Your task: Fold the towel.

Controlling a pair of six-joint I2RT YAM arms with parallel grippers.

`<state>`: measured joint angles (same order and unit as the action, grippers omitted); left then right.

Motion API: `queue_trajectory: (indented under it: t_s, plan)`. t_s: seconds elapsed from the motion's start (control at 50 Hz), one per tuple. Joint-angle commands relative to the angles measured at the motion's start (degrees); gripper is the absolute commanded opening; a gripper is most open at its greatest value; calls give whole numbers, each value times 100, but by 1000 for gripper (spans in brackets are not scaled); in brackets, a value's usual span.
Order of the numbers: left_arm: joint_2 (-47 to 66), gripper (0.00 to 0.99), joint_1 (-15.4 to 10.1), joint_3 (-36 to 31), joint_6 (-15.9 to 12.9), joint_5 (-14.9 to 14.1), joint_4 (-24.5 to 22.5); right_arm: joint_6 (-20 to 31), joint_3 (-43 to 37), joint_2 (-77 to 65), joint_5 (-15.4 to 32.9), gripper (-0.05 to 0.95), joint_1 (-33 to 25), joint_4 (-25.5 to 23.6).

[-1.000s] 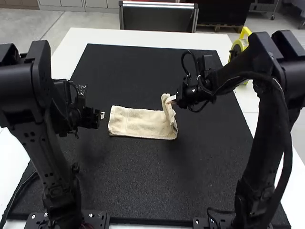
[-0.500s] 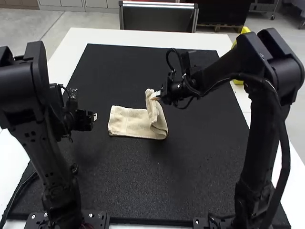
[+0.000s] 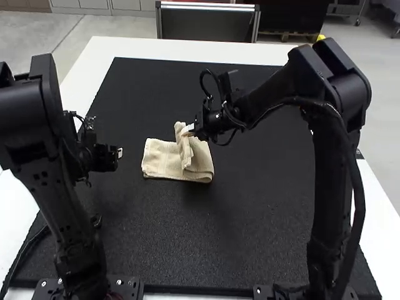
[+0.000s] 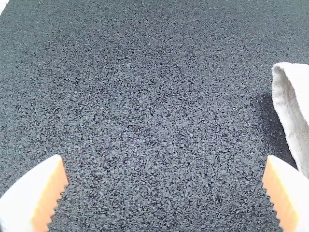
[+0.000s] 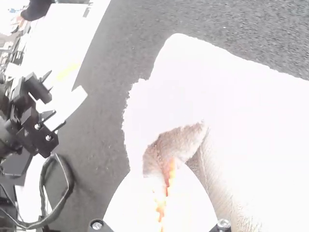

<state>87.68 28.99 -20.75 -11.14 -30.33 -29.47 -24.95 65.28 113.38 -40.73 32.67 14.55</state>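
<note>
- Towel (image 3: 164, 161), your landmark: it lies on the black mat (image 3: 219, 244), between the two grippers. Nearest you, before it, stand the left arm (image 3: 72, 231), to the towel's left, and the right arm (image 3: 330, 206), to its right.
- Left gripper (image 3: 119, 152): you find it beside the towel's left end, apart from it. In your left wrist view its fingers (image 4: 50, 195) are spread wide, with nothing between them.
- Towel, form: you see a narrow folded strip, its left part lying flat; its right part is turned up and over toward the left, in a raised flap.
- Right gripper (image 3: 189, 130): at the top of the towel's flap. In your right wrist view its fingers (image 5: 130, 200) are closed together, pinching the flap's edge.
- White table (image 3: 169, 47): its far strip runs beyond both the towel and the mat.
</note>
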Motion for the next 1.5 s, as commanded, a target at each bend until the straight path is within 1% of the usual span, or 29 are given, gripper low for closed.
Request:
queue_trajectory:
  t_s: [0.0, 0.28, 0.6, 0.8, 1.0, 1.2, 1.32, 1.34, 1.4, 1.48]
  plan:
    - [-128, 959, 89, 54, -82, -158, -50, -89, 258, 131, -93, -20, 108, 66]
    - [-137, 959, 150, 45, -73, -167, -67, -230, 688, 545, -111, -21, 319, 242]
    - [-137, 959, 203, 45, -55, -167, -120, -274, 1321, 1019, -163, -20, 486, 233]
    - [-146, 959, 309, 54, -64, -175, -102, -282, 1690, 1283, -181, -20, 583, 224]
    - [-146, 959, 423, 54, -82, -219, -85, -353, 1910, 1459, -190, -20, 636, 224]
    - [-146, 959, 467, 63, -82, -263, -67, -511, 1936, 1511, -207, -15, 680, 250]
    - [-146, 959, 476, 80, -82, -272, -85, -616, 1963, 1573, -234, 57, 697, 347]
    - [-146, 959, 467, 80, -82, -272, -76, -616, 1980, 1582, -251, 85, 706, 347]
    - [-146, 959, 467, 80, -99, -272, -67, -616, 2015, 1617, -295, 210, 733, 347]
    - [-146, 959, 467, 115, -99, -290, -85, -608, 2059, 1643, -295, 302, 750, 356]
